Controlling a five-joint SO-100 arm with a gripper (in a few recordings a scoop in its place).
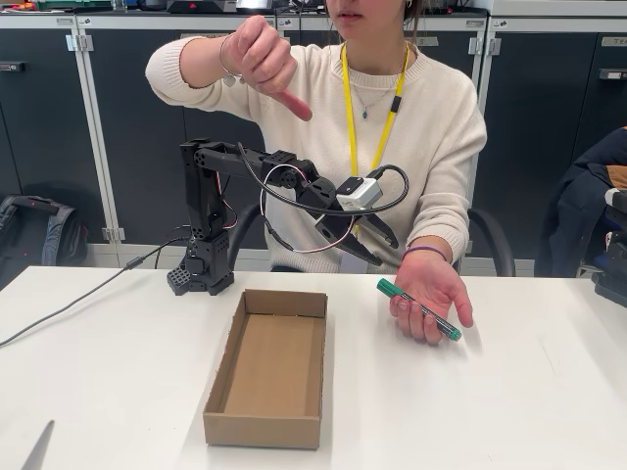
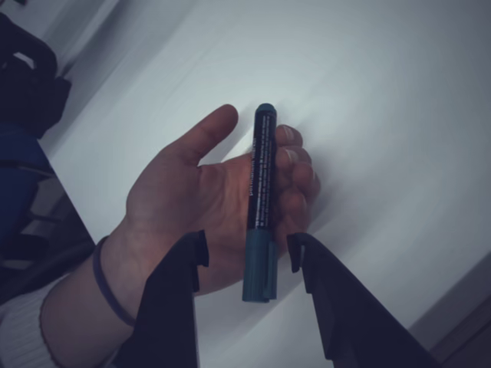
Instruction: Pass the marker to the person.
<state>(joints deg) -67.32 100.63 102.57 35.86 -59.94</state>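
The marker (image 1: 418, 309) lies across the open palm of the person's hand (image 1: 431, 294), which rests palm-up on the table (image 1: 549, 392) toward its right side in the fixed view, nearer the far edge than the near one. In the wrist view the marker (image 2: 261, 201) spans the palm and fingers, its green cap end overhanging the little-finger edge of the hand (image 2: 207, 203). The hand is flat and cupped only slightly, evidently to receive; nothing clamps the marker.

The gripper (image 1: 377, 247) hangs above and just behind that hand, clear of it. Its jaws stand partly open and empty; in the wrist view the gripper (image 2: 247, 257) shows the cap end in the gap between the two fingers without contact on either side. Judgement: the handover appears made, with the marker carried by the hand alone.

The person (image 1: 411, 127) sits behind the far edge. Her other hand (image 1: 263, 59) is raised with the thumb turned down, apparently a signal; its meaning cannot be settled from these views.

An open cardboard box (image 1: 266, 364) sits at the table's middle, reaching toward the near edge, empty, well apart from the hand.

Count: one marker, one box, one arm, two hands of one person, one purple wristband (image 1: 424, 251).
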